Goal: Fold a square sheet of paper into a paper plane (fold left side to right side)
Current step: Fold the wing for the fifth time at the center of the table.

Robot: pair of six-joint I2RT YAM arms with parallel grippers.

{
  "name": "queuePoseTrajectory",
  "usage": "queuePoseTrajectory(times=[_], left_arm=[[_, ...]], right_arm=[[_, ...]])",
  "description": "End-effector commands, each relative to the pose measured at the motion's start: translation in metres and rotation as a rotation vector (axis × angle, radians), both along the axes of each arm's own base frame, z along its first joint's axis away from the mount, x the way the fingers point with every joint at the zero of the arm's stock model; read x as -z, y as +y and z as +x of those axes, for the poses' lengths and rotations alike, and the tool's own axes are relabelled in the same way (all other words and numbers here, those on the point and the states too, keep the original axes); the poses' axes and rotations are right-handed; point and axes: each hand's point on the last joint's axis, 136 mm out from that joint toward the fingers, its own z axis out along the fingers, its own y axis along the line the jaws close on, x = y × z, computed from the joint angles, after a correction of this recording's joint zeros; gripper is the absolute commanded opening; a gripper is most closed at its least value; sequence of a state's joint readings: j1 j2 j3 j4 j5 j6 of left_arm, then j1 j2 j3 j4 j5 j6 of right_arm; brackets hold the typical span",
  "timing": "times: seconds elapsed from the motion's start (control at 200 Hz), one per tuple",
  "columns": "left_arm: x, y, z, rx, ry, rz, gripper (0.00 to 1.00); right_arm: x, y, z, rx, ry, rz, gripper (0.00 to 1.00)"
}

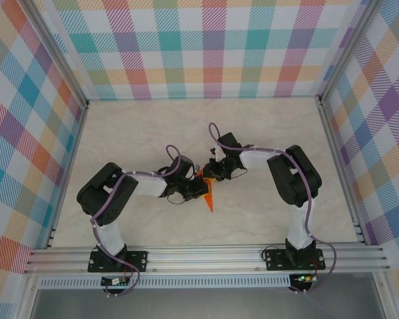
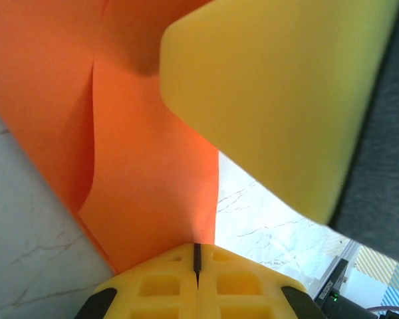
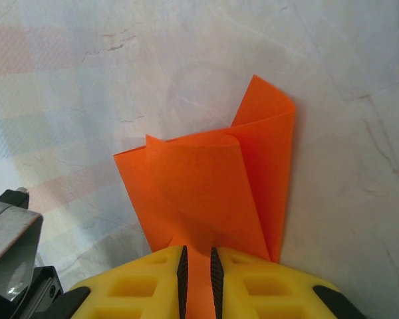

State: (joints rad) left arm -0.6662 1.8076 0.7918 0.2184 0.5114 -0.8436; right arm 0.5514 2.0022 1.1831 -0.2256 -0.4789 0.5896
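Right wrist view, I see my right claw (image 3: 197, 256) part open around the folded orange paper (image 3: 213, 179) just ahead, my left claw (image 2: 197, 256) clenched on it

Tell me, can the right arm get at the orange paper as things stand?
Yes, it seems so: the right gripper is part open around an edge of the orange paper, with nothing between them. The left gripper pinches the same sheet from the other side.
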Motion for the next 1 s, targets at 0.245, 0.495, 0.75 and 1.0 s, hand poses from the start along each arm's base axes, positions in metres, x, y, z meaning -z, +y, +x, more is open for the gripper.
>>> queuePoseTrajectory(times=[0.245, 0.495, 0.75, 1.0], left_arm=[[0.013, 0.018, 0.0, -0.03, -0.017, 0.085, 0.02], [0.032, 0.028, -0.01, -0.041, 0.017, 0.12, 0.02], [0.041, 0.031, -0.014, -0.057, 0.035, 0.121, 0.01], [0.038, 0.03, -0.012, -0.056, 0.032, 0.12, 0.01]], right_arm=[[0.01, -0.009, 0.003, 0.011, 0.001, -0.063, 0.21], [-0.034, -0.015, 0.02, 0.069, -0.066, 0.037, 0.32], [-0.071, -0.047, -0.01, 0.075, -0.094, 0.076, 0.23], [-0.043, -0.03, -0.075, 0.013, 0.062, 0.136, 0.04]])
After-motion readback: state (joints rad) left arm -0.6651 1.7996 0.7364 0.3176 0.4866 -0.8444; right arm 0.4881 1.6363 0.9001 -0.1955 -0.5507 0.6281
